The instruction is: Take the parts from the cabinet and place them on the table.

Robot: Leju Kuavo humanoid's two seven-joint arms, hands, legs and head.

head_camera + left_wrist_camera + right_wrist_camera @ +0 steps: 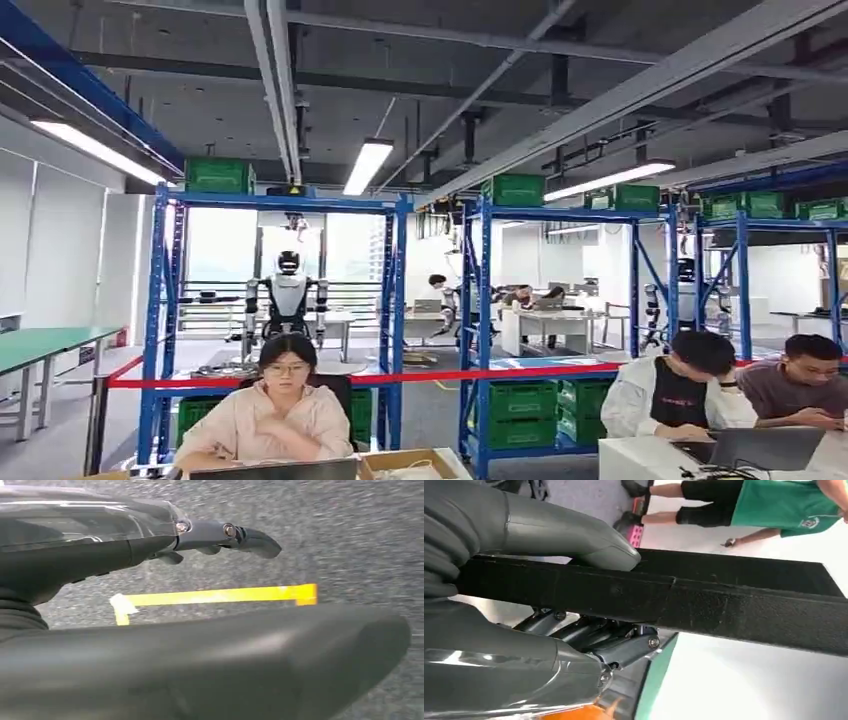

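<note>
The right robot hand (574, 605) grips a long black part (724, 600): in the right wrist view the thick grey thumb (574, 537) presses on one face of the bar and the darker fingers (614, 642) curl around the opposite face. The part runs from the hand across to the right edge of that frame. Beyond it a person in a green shirt and black shorts (769, 502) stands at the upper right of the frame.

The left robot hand (165, 535) holds nothing; its dark fingers (250, 537) reach out fairly straight and apart above a grey floor (360, 540) marked with yellow tape (215, 596).

In the head view, blue racks (395, 300) with green crates (220, 175) stand across the middle of the frame. A red tape barrier (420, 378) runs in front of them. One person (275, 410) sits behind a laptop at the lower left centre, two more (730, 390) at a white desk (640, 460) in the lower right. Another humanoid robot (288, 295) stands in the background, left of centre. A green desk (40, 345) sits at the left edge.
</note>
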